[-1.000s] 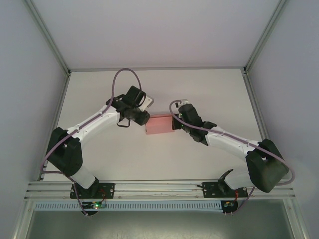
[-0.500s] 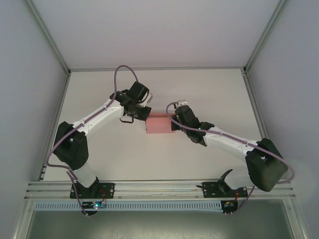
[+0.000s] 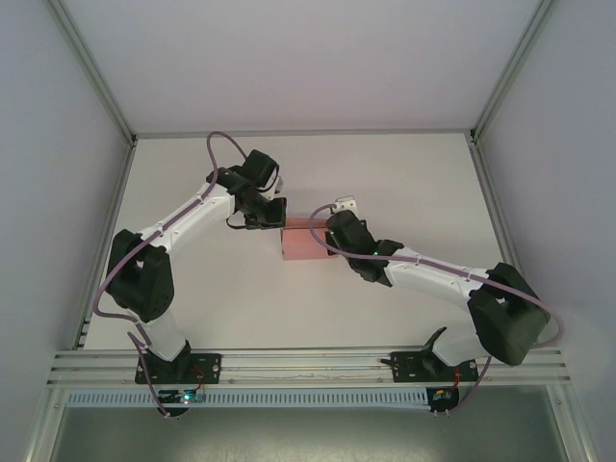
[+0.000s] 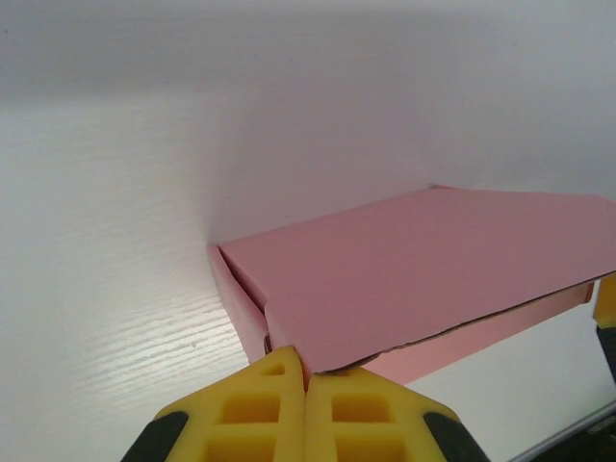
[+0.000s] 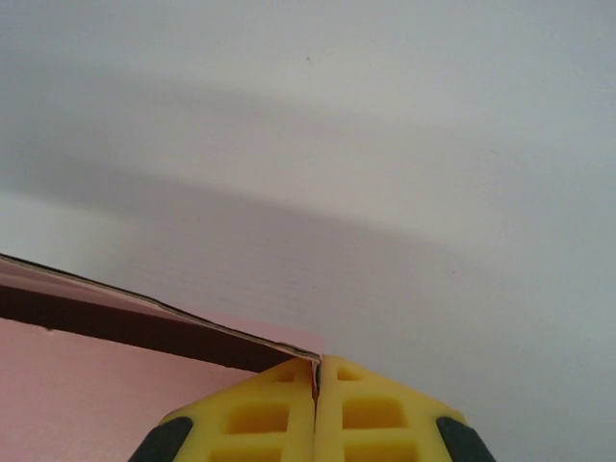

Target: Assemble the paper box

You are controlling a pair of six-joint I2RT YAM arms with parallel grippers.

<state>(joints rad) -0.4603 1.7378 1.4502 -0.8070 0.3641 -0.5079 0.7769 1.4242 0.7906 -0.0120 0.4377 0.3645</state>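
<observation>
The pink paper box [image 3: 300,244] is held up above the middle of the table, its lid slightly raised. My left gripper [image 3: 275,216] is at the box's far left corner. In the left wrist view its yellow fingers [image 4: 279,404] are pressed together at the lid's corner [image 4: 318,361], with a sliver of pink in the gap, and the paper box [image 4: 423,260] spreads out ahead. My right gripper [image 3: 327,231] reaches in at the far right corner. In the right wrist view it [image 5: 316,364] is shut, with the thin edge of the lid [image 5: 192,322] running into its tips.
The white tabletop [image 3: 404,183] stretches behind and to both sides of the box. Grey enclosure walls and aluminium posts [image 3: 491,96] bound it. A metal rail [image 3: 308,364] with both arm bases runs along the near edge.
My left gripper has swung in to the box's far left corner and closed there. The right gripper has turned slightly in place, still shut.
</observation>
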